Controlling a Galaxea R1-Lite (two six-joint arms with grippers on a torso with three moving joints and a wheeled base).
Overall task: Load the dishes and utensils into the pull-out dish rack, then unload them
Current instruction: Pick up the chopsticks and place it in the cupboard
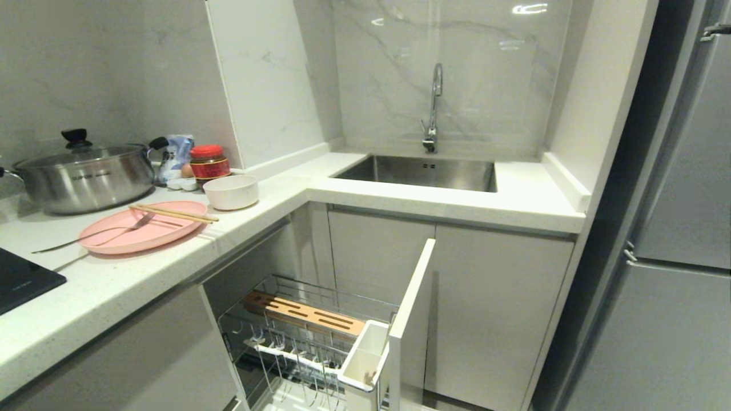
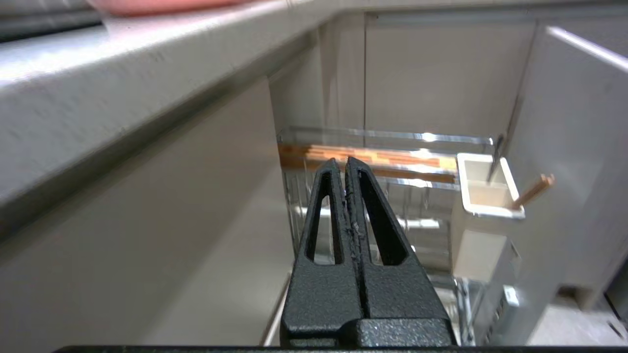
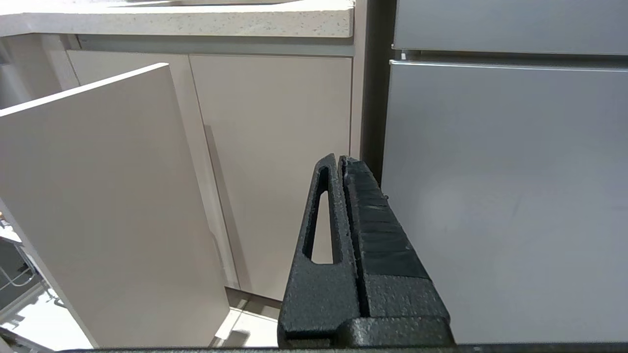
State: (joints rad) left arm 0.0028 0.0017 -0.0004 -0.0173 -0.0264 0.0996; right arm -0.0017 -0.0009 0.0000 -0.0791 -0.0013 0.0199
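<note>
On the counter at the left lies the pink plate [image 1: 154,235], its edge also showing in the left wrist view [image 2: 162,5]. The silver fork [image 1: 74,240] and the wooden chopsticks [image 1: 174,213] rest across it. The off-white bowl [image 1: 231,193] stands just behind it. Below, the pull-out dish rack [image 1: 320,290] is drawn out, with no dishes in it. It has a wooden strip [image 1: 302,313] and a white utensil holder [image 1: 365,357]. My left gripper [image 2: 345,162] is shut and empty, low beside the cabinet and pointing at the rack [image 2: 387,133]. My right gripper [image 3: 341,159] is shut and empty, facing the cabinets.
A lidded steel pot [image 1: 80,174] and a red-capped jar [image 1: 209,162] stand behind the plate. The sink [image 1: 422,171] is at the back, a grey fridge [image 1: 679,228] on the right. The rack's white front [image 1: 411,319] juts into the floor space. A brown stick [image 2: 532,191] leans out of the holder [image 2: 483,264].
</note>
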